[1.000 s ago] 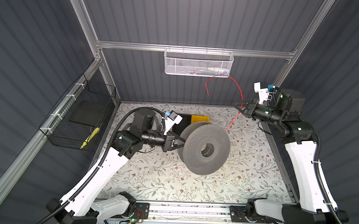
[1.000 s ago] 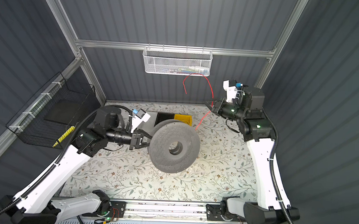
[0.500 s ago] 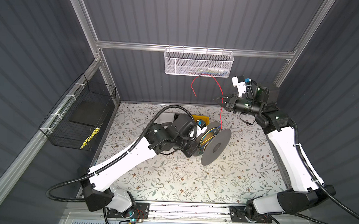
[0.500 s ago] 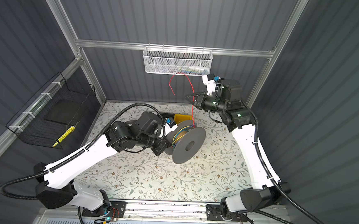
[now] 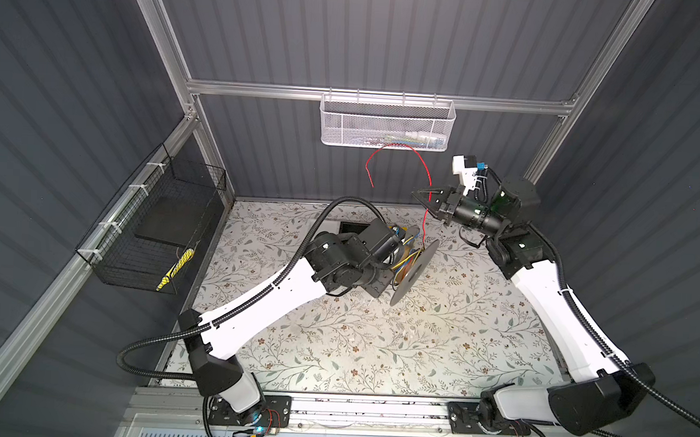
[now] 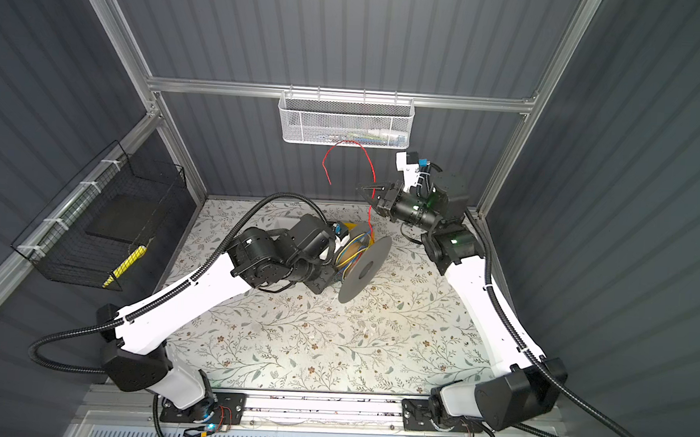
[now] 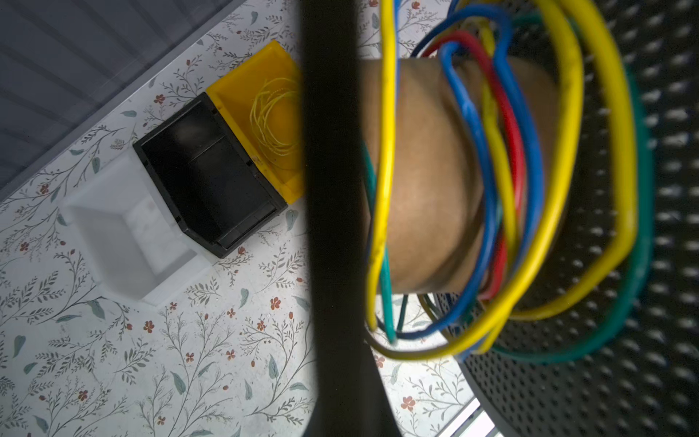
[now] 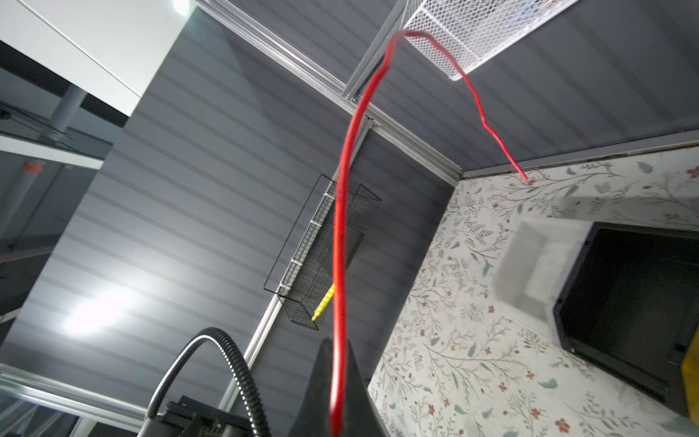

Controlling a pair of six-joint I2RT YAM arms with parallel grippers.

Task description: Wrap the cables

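Note:
A spool with grey perforated flanges is held tilted and edge-on above the middle of the table. My left gripper is shut on its near flange. Loose turns of yellow, blue, red and green cables ring its cardboard core. The red cable rises from the spool through my right gripper. That gripper is shut on it, high at the back. The free end arcs over and hangs loose.
A white bin, a black bin and a yellow bin holding thin yellow wire sit at the table's back. A white mesh basket hangs on the back wall. A black wire basket hangs on the left wall.
The spool has turned from face-on to edge-on as my left arm swung toward the middle. My right gripper has moved left with the red cable. Little has moved in the last half second.

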